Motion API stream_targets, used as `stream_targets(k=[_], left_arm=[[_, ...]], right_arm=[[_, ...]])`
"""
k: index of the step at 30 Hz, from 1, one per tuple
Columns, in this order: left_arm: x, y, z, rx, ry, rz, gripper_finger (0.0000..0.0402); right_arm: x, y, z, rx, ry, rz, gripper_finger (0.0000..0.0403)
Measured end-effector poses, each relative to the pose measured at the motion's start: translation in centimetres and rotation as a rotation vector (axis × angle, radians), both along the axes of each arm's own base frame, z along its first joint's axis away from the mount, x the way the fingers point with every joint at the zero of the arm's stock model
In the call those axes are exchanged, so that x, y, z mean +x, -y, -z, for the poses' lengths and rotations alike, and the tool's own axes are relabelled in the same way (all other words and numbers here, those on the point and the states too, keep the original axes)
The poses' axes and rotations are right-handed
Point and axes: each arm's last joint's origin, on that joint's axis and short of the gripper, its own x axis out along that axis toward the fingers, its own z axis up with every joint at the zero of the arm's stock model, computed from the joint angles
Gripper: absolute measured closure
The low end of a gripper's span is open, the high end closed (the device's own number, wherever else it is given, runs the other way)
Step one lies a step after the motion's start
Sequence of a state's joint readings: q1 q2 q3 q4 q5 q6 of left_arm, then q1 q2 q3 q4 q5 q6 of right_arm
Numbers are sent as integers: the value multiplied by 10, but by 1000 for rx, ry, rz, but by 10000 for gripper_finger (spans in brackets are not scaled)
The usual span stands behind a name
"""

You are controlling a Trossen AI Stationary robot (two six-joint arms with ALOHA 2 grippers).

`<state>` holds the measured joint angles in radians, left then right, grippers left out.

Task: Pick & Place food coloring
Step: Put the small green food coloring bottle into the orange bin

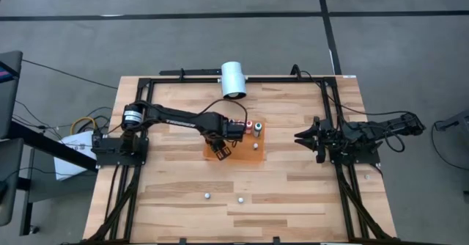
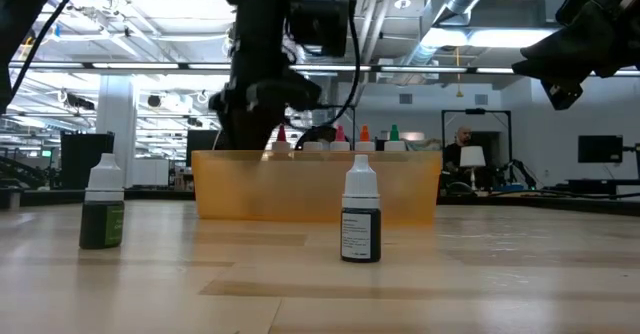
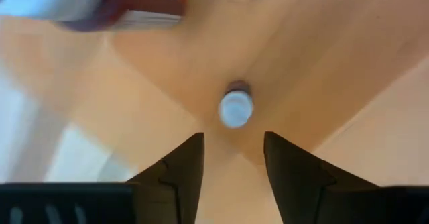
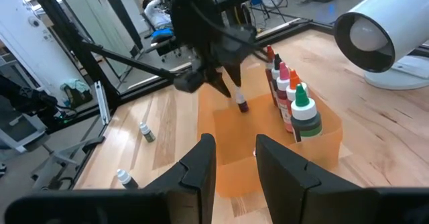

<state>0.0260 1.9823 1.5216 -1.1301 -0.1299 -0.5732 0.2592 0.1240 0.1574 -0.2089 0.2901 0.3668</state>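
Standing upright in the tray (image 1: 253, 157), a pale-capped bottle (image 3: 235, 108).

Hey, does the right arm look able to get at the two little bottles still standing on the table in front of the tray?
Probably yes. The two bottles stand on bare wood, clear of the orange tray, with nothing around them. The right gripper hangs empty at the right side; the left gripper is busy over the tray.

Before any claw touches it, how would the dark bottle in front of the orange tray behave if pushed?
The dark bottle is tall on a narrow base, so a high push would probably tip it. Once down, its round body may roll. Small, so likely light.
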Motion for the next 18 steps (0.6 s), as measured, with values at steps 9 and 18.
stream_targets(k=[9,18], left_arm=[[2,16,-72,101,-39,54,252],[-7,72,-99,117,-17,88,252]], right_arm=[[0,0,-1,2,6,0,308],[0,0,-1,2,7,0,308]])
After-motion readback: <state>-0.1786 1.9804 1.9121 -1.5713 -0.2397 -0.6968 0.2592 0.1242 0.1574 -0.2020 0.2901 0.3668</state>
